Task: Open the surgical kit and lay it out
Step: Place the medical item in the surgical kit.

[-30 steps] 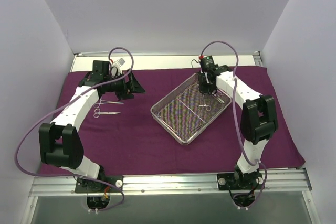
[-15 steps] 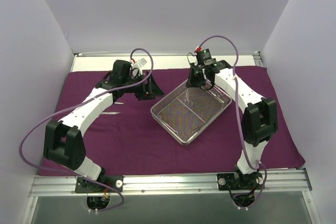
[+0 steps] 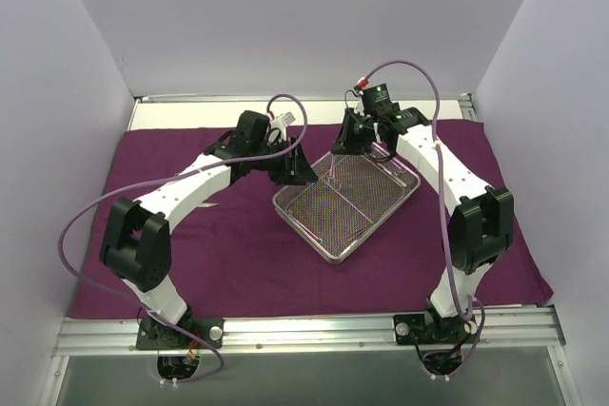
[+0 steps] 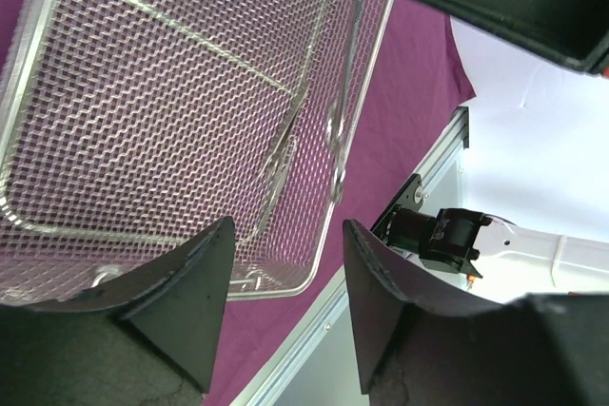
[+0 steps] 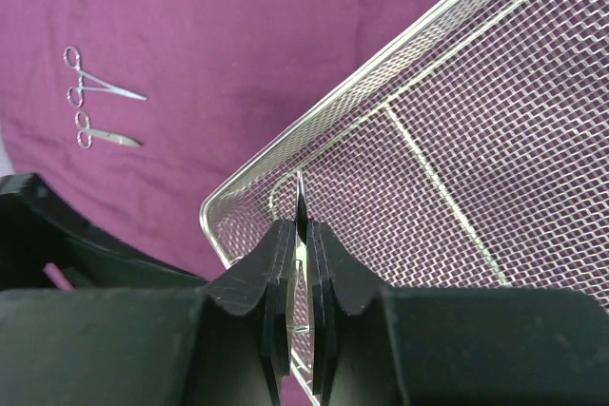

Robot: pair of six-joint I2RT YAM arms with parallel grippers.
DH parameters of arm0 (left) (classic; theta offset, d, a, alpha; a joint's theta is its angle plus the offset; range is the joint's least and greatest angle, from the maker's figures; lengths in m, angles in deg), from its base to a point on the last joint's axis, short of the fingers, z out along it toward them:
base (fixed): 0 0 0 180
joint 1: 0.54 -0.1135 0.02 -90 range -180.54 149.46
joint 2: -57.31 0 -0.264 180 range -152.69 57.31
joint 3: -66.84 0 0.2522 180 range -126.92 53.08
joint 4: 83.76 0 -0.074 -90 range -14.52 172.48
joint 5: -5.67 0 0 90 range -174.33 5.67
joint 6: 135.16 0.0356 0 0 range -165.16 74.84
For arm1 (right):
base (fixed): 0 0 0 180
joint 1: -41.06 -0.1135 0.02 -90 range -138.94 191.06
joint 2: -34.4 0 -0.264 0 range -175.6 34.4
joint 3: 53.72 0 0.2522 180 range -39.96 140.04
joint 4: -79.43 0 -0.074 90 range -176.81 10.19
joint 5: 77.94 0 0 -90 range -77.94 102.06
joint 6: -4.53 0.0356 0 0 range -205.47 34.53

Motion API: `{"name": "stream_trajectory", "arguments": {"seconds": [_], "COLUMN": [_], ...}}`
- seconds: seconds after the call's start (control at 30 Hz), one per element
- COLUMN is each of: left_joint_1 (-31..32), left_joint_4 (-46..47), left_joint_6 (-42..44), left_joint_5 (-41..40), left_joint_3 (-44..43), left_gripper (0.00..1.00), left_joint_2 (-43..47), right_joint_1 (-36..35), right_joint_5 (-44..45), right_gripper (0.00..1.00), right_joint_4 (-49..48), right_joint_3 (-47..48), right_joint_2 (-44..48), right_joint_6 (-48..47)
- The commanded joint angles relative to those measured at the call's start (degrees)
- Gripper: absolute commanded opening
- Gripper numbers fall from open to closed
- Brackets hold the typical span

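Hanging instrument (image 5: pixel 298 197): likely light, stiff, slick steel; pinch near its pivot.
Right gripper (image 5: pixel 301 233): clamped on it.
Left gripper (image 4: pixel 285 235): spread, empty.

Left end effector (image 3: pixel 301 175) and right end effector (image 3: pixel 342 147) by the mesh tray (image 3: pixel 328 213) on purple cloth (image 3: pixel 238 254)

Tray (image 3: pixel 328 256) on cloth (image 3: pixel 238 254), ctr-right; 2 instruments (image 5: pixel 109 87) left of it

left gripper (image 4: pixel 285 227): jaws apart | right gripper (image 5: pixel 297 227): pinched on instrument (image 5: pixel 298 199) | both arms extended forward
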Motion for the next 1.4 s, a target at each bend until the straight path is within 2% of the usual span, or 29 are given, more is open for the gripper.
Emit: {"name": "stream_trajectory", "arguments": {"seconds": [0.0,0.53,0.67,0.8,0.83,0.9,0.93,1.13,1.2,1.23,1.27,1.33,1.37], "left_joint_1": [0.9,2.2,2.3,2.3,2.4,2.3,2.3,2.0,1.5,1.3,0.9,0.2,-0.2], "left_joint_4": [2.7,4.3,5.5,6.3,6.5,6.5,6.8,4.7,3.5,1.8,0.8,-2.9,-3.8], "left_joint_6": [-0.3,-1.9,-2.8,-3.3,-3.3,-3.1,-3.0,-1.4,-0.4,-0.1,0.5,2.7,3.3], "left_joint_5": [-0.5,0.7,2.2,3.5,3.9,4.8,5.0,6.8,7.5,8.0,8.4,8.6,9.1], "left_joint_3": [-3.3,-2.9,-2.8,-3.4,-3.5,-3.6,-3.4,-2.6,-2.5,-2.7,-2.8,-3.3,-3.3], "left_gripper": [0.57,0.57,0.54,0.41,0.28,0.15,0.02,0.02,0.02,0.02,0.02,0.02,0.02], "left_joint_2": [-0.8,-1.8,-2.8,-3.7,-3.9,-4.3,-4.2,-2.6,-1.9,-1.8,-1.4,-0.8,-0.1], "right_joint_1": [-0.6,-1.4,-1.5,-1.6,-1.6,-1.7,-1.7,-1.7,-1.6,-1.4,-1.4,-1.4,-1.5], "right_joint_5": [-3.1,-4.6,-5.1,-5.8,-6.1,-6.6,-6.6,-8.1,-8.1,-8.0,-7.7,-7.3,-7.1], "right_gripper": [0.00,0.00,0.00,0.00,0.00,0.00,0.00,0.00,0.09,0.20,0.27,0.38,0.39], "right_joint_4": [-0.7,-2.1,-2.4,-2.8,-2.8,-2.6,-2.5,-1.8,0.0,1.7,2.6,4.3,4.4], "right_joint_3": [1.4,-0.3,0.0,0.0,0.0,0.1,0.1,0.9,2.1,2.7,3.1,3.8,3.7], "right_joint_2": [3.1,3.9,4.0,4.1,4.1,4.2,4.1,4.4,4.3,4.3,4.4,5.1,5.7], "right_joint_6": [0.6,0.8,0.8,1.1,1.1,0.9,0.8,-1.3,-3.4,-4.3,-5.2,-9.2,-10.9]}}
